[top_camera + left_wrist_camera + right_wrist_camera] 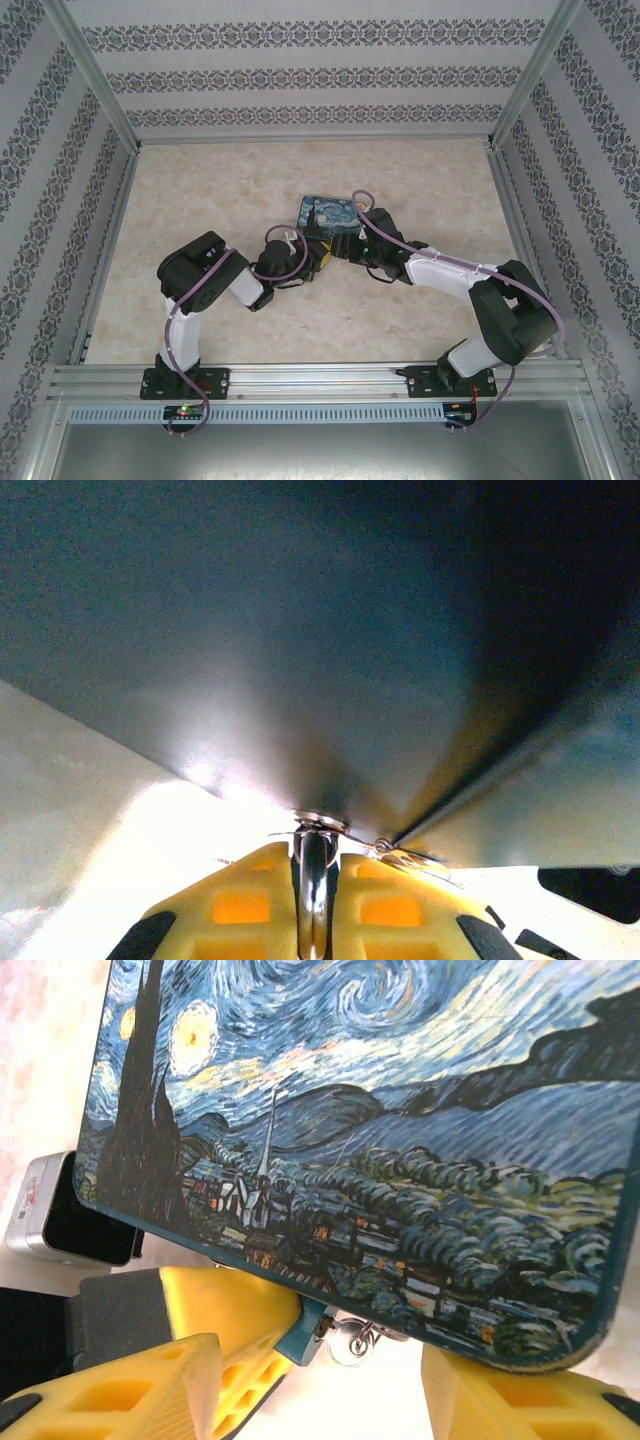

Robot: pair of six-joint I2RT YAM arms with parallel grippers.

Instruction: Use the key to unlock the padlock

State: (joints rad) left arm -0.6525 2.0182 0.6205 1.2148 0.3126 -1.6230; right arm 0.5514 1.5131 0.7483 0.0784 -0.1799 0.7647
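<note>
Top view: bright, even overhead light; soft short shadows on beige marbled tabletop. Left wrist: blue-and-yellow swirl-painted tin shaded, blurred; near-left table blown white; glint on silver padlock shackle. Right wrist: tin lid sharp, nearest foreground soft.

Beige marbled tabletop between 3 floral-striped wallpaper walls, aluminium rails in front.

Open table all round; painted tin tight beside both arms' yellow fingers.
</note>
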